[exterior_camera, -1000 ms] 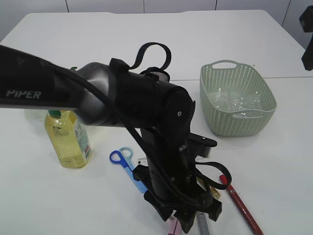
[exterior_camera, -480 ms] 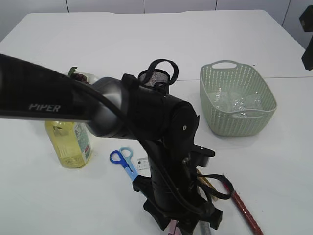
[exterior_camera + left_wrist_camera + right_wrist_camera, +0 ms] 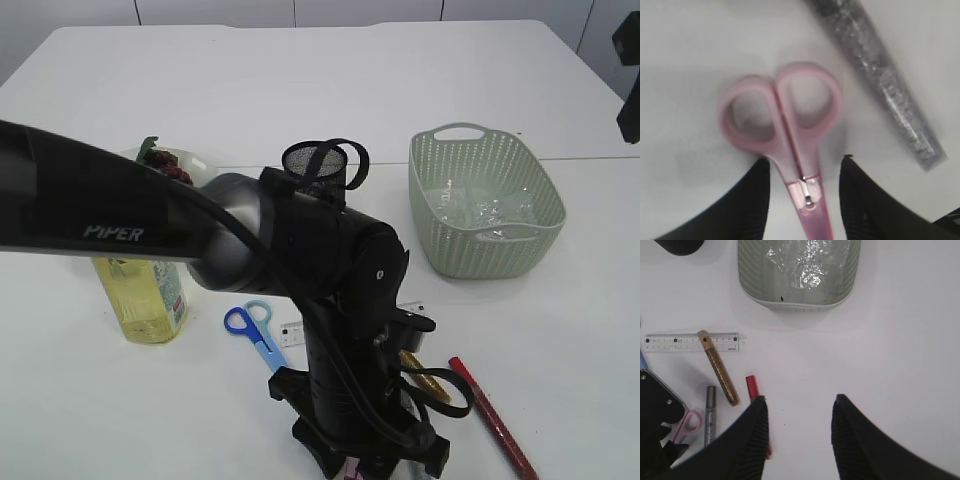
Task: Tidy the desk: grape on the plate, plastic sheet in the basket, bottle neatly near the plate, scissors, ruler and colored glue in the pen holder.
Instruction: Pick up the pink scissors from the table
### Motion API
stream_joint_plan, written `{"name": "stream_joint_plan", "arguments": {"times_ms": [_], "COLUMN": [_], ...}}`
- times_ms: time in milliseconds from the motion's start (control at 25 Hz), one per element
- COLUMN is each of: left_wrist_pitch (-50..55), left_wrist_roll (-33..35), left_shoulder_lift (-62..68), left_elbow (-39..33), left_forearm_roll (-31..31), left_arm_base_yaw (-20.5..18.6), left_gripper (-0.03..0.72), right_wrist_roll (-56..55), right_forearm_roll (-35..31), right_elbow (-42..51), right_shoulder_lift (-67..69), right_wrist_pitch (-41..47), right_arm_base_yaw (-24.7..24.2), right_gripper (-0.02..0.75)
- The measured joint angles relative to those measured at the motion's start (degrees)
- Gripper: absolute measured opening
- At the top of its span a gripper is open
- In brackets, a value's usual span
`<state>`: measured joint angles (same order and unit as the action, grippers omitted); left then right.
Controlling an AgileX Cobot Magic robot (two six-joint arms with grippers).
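Bright, even light washes the white counter (image 3: 480, 80) nearly featureless, with soft shadows under objects. The left wrist view is blurred, its pink scissors (image 3: 785, 135) smeared. The right wrist view is sharp, with glare on the plastic sheet (image 3: 800, 262) at top centre.

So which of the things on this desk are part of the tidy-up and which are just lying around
Part of the job:
pink scissors
blue scissors
ruler
gold glue
silver glue
red glue
bottle
grape
plate
plastic sheet
basket
pen holder

Just lying about:
nothing that shows in these views
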<state>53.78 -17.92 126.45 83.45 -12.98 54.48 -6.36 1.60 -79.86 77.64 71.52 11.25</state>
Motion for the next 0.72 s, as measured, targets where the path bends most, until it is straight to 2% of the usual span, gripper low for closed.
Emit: {"name": "stream_joint_plan", "arguments": {"times_ms": [440,720], "left_wrist_pitch": [0.79,0.07], "left_wrist_roll": [-0.54,-6.18], "left_shoulder_lift": [1.07,1.22], "left_elbow": [0.76,0.81], "left_forearm_roll": [1.98,8.82], "left_arm_base_yaw": [0.0,0.32], "left_gripper": [0.313,0.293], "right_wrist_roll": [0.0,0.0], "right_forearm_roll": [0.0,0.0], "right_elbow": [0.0,0.0], "right_shoulder_lift": [0.0,0.0], "right_wrist_pitch": [0.0,0.0], "right_arm_base_yaw": [0.0,0.0], "right_gripper": [0.312,0.312]}}
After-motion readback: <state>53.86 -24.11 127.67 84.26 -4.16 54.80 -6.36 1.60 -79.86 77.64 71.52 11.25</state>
